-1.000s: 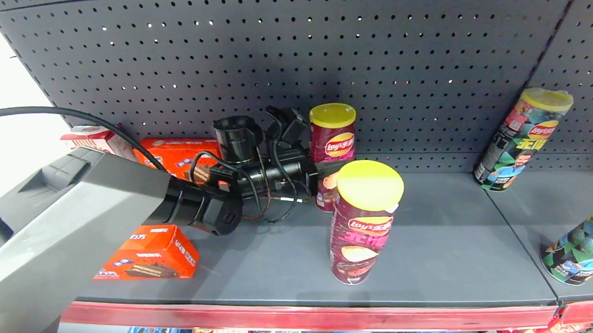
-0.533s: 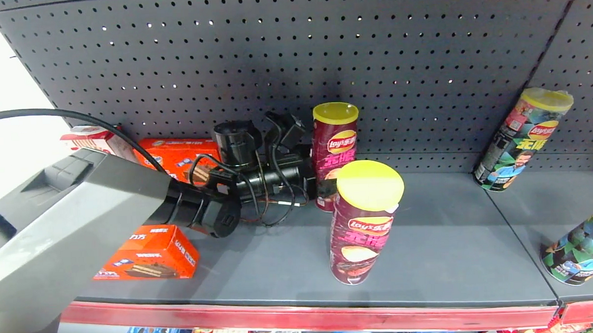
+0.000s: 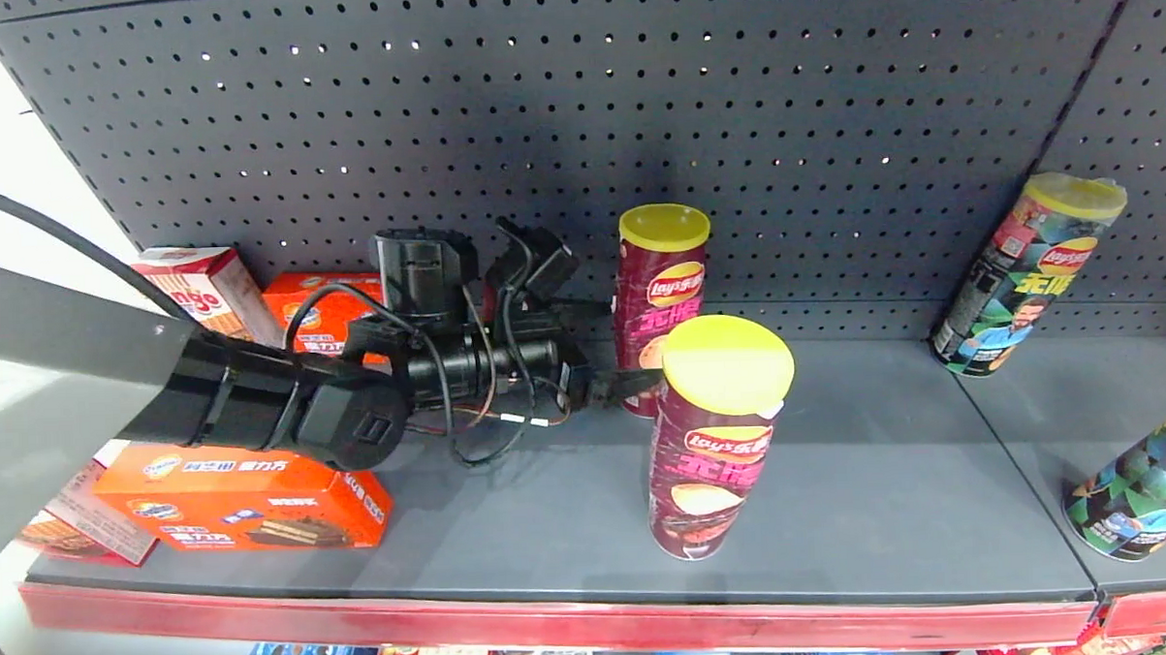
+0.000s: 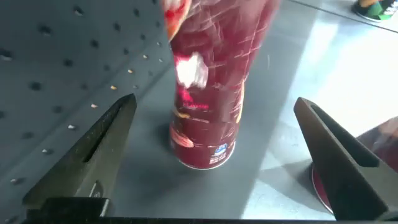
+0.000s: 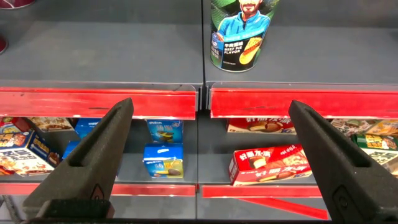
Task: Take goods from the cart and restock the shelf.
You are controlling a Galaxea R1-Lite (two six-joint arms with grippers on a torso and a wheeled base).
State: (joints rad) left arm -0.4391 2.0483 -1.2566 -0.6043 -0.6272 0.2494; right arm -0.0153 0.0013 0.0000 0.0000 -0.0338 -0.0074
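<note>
**Left hand spread open around the rear chip can**

The front chip can [image 3: 718, 439] was seen standing upright on the grey shelf [image 3: 889, 472], with its yellow lid on top. Just behind it, and slightly to its left, the rear chip can [image 3: 661, 286] was stood upright close to the pegboard [image 3: 536, 96]. The left hand [image 3: 625, 350] was held level beside the lower half of the rear chip can. Its fingers [image 4: 93, 155] were spread wide, with the can's base between them, and no contact with either finger could be made out; nothing was gripped.

Well to the left of the front chip can, an orange box [image 3: 249, 494] was laid flat near the shelf's edge. Far to its right, a patterned can [image 3: 1027, 273] was stood upright close to the pegboard.

The right hand [image 5: 210, 107] was held wide open and empty before a red shelf edge [image 5: 99, 102], above which a green can [image 5: 241, 34] was stood.
</note>
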